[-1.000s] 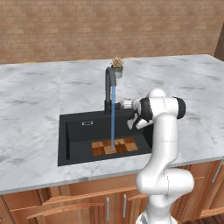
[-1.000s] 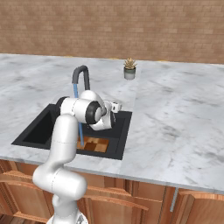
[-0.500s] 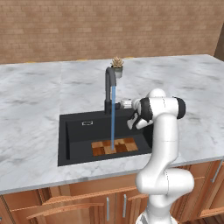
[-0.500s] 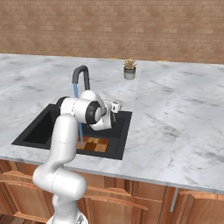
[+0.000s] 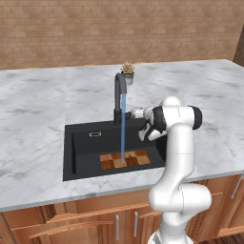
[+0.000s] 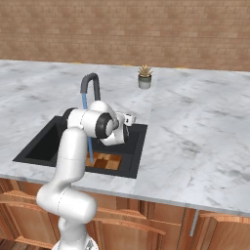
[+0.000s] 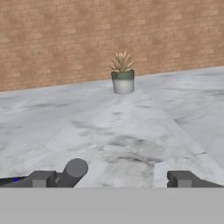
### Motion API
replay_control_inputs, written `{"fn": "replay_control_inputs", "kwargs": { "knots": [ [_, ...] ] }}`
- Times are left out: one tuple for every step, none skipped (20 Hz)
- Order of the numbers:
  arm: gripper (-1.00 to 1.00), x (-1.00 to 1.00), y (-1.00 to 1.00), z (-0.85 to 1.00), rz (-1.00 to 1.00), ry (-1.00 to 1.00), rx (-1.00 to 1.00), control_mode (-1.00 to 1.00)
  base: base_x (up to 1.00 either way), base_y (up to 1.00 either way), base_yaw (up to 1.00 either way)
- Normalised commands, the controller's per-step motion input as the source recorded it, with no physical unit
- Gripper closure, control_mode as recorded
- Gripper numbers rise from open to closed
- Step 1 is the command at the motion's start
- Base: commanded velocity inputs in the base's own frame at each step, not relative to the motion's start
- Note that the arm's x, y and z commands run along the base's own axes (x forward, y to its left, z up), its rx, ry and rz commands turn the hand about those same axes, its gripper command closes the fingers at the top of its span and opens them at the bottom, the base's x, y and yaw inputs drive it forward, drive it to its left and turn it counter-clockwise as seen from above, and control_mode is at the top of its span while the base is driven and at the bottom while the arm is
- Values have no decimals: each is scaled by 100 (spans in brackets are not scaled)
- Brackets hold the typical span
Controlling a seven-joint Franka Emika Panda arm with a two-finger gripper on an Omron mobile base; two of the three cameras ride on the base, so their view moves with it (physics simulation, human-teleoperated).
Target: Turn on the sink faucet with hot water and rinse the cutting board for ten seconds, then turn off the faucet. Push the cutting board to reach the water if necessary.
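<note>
Fingers: my two small dark fingertips [image 7: 41, 178] stand spread wide apart with only the faucet's side lever between them; my two-finger gripper [image 7: 111, 179] hovers just right of the tall dark grey gooseneck sink faucet [image 5: 119, 95], whose small round-ended side lever [image 7: 74, 169] sits just inside my left finger, whether touching I cannot tell. Water: thin straight blue stream [image 5: 123, 127], running, falling vertically from the spout onto the board. Cutting board: flat rectangular wooden board of light and dark brown checkered squares [image 5: 125, 159], lying flat on the floor of the rectangular matte black sink basin [image 5: 78, 147], towards its front; long axis runs left to right along the counter front, the stream landing near its middle. Handling, as I judge it: stiff, fairly light, slick while wet; best nudged by an edge rather than pinched. Lever: short, rigid, pointing out to the faucet's right; I would take it near its rounded tip. Also present: small potted plant in a grey pot [image 7: 122, 73], on the grey marble counter [image 5: 38, 109] behind the faucet.
</note>
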Motion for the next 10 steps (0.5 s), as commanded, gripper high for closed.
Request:
{"fn": "replay_control_inputs", "kwargs": {
  "knots": [
    [-100,0,0,0,0,0,0,-100,0,0,0],
    [-100,0,0,0,0,0,0,-100,0,0,0],
    [-100,0,0,0,0,0,0,-100,0,0,0],
    [-100,0,0,0,0,0,0,-100,0,0,0],
    [-100,0,0,0,0,0,0,-100,0,0,0],
    [-100,0,0,0,0,0,0,-100,0,0,0],
    [-100,0,0,0,0,0,0,-100,0,0,0],
    [-100,0,0,0,0,0,0,-100,0,0,0],
    [-100,0,0,0,0,0,0,-100,0,0,0],
    [-100,0,0,0,0,0,0,-100,0,0,0]
  ]
}}
